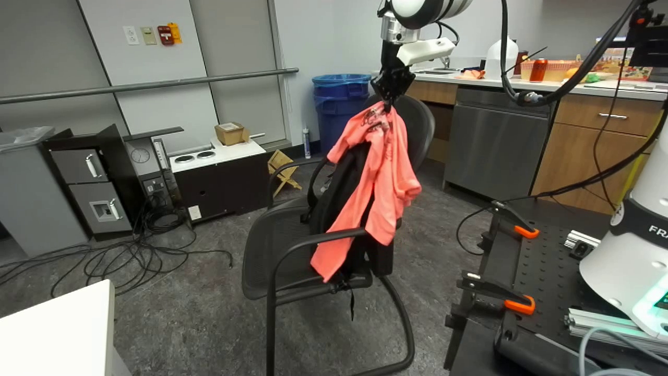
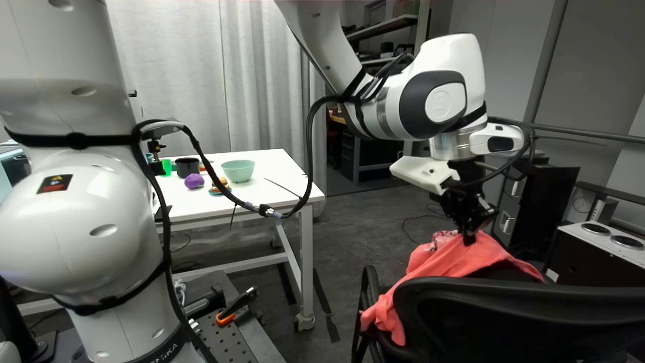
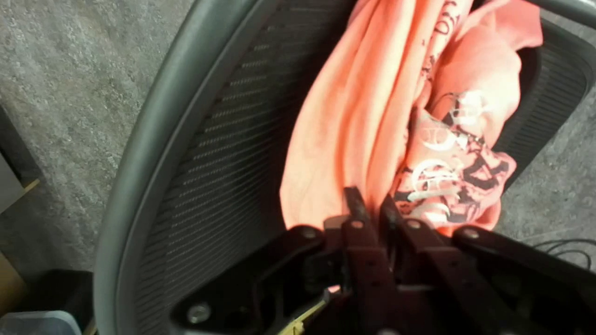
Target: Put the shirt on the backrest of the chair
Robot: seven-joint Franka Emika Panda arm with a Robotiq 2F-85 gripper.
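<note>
While the black two-fingered gripper pinches the limp coral cloth shirt between its jaws, the garment hangs on the sitting side of the tall rounded black backrest, none visibly over the top rim; releasing here, I'd fear, could let it slump onto the dark mesh seat.

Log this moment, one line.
gripper: shut on shirt | shirt: upper part in front of backrest, not over top | release: pending

Franka arm glossy white | red-black warning sticker | black cable | Robotiq gripper black, round screws; above it silver collar, off-white bracket
</note>
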